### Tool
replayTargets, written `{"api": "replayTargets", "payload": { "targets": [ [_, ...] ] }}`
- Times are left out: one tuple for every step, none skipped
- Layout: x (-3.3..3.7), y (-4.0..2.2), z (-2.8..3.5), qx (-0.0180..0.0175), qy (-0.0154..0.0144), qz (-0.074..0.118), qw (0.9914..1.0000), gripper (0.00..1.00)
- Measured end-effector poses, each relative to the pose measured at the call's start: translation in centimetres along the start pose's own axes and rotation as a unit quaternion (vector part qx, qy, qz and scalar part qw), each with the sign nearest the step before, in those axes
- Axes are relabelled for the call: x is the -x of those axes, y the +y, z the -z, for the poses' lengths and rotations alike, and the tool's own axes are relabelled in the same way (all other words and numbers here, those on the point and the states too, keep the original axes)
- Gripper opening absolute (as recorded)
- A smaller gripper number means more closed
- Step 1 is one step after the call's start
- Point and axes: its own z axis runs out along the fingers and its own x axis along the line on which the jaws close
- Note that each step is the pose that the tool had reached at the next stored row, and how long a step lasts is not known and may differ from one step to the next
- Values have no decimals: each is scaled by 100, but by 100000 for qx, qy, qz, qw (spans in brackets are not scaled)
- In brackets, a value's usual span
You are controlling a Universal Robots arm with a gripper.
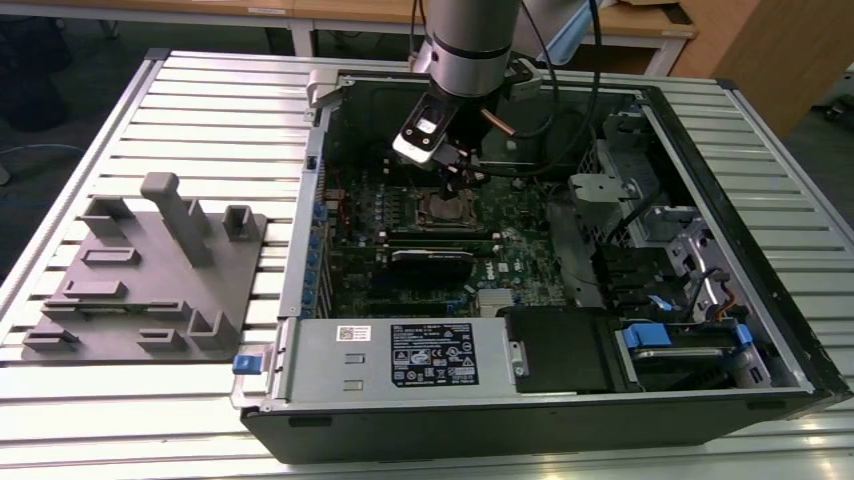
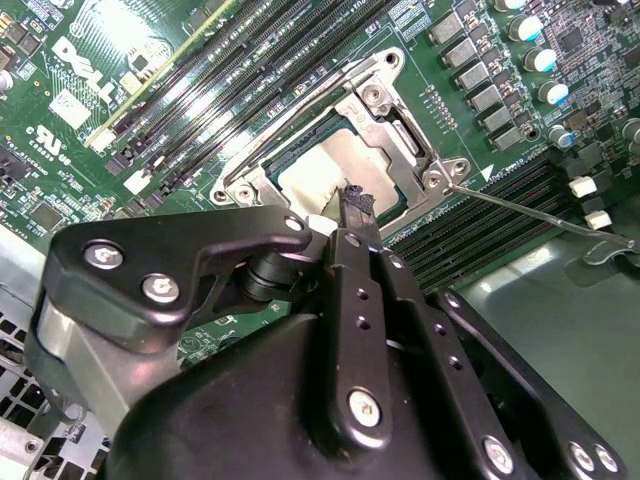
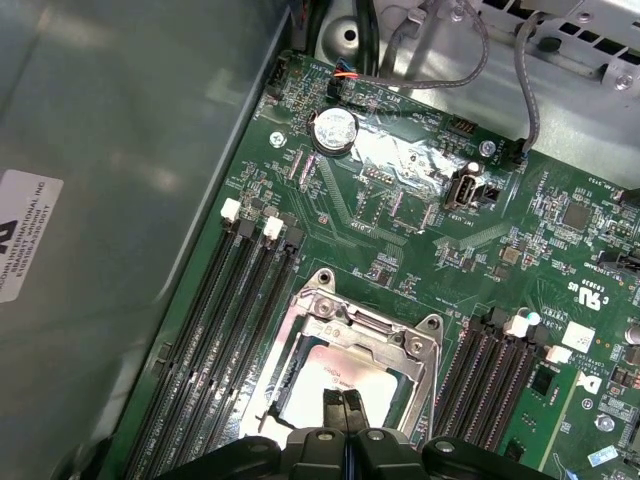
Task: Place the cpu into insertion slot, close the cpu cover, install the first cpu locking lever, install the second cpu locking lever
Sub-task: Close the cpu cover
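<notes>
Well, you had the gripper [image 3: 345, 402] pinched together and empty right above the cpu [image 3: 318, 385], seated in the insertion slot [image 2: 285, 155] under the lowered cpu cover [image 3: 425, 350], so a skewed push risked scratching it while the locking lever [image 2: 520, 208] looked unlatched.

This is looking like a robotics lab or workshop: an open desktop computer case [image 1: 534, 432] is lying on a slotted aluminium table [image 1: 214, 110] beside a grey fixture block [image 1: 134, 300] – a robot arm [image 1: 467, 45] is hanging over it, and wooden desks [image 1: 200, 10] are standing behind.
</notes>
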Motion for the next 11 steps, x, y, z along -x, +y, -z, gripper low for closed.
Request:
{"api": "replayTargets", "payload": {
  "targets": [
    [0,0,0,0,0,4,100000,11],
    [0,0,0,2,1,38,100000,11],
    [0,0,0,-2,6,154,100000,11],
    [0,0,0,-1,9,332,99999,11],
    [0,0,0,-6,13,591,99998,11],
    [0,0,0,-11,19,897,99996,11],
    [0,0,0,-14,32,1280,99992,11],
    [0,0,0,-23,43,1757,99985,11],
    [0,0,-1,-27,58,2301,99973,11],
    [0,0,-1,-35,74,2878,99959,11],
    [0,0,-1,-46,85,3496,99939,11]
  ]
}}
